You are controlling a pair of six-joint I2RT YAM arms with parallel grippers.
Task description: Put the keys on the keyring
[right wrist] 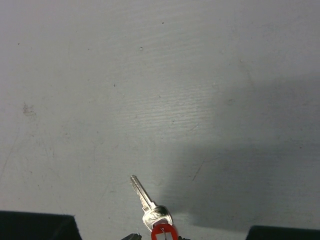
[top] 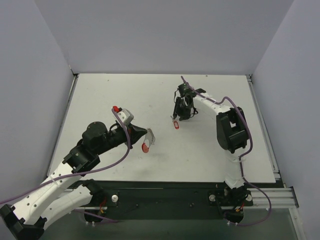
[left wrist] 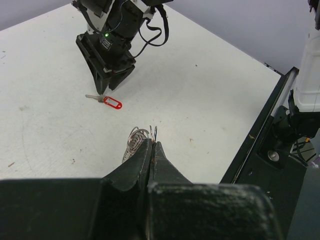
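Fingers (left wrist: 142,160) of the left pincer (left wrist: 153,146) are pressed flat together with no gap between them, and they clamp the keyring (left wrist: 136,142); in the left wrist view its silvery ridged coils stick out just past the fingertips, above the white desk (left wrist: 210,100); from the top camera the ring's red arc shows at that pincer's tip, left of the desk's middle; the key (left wrist: 107,101) lies flat on the desk, apart from the keyring and to its right in the top view, silver blade at 1 end and red plastic head at the other; the right pincer (left wrist: 106,92) stands upright directly over it, its 2 fingers tapering down to a point just above where blade meets head; in the right wrist view the red head sits at the bottom edge, midway between the 2 dark finger bases, and the blade points up and to the left across bare desk; whether those jaws grip the key or only bracket it cannot be told from any view
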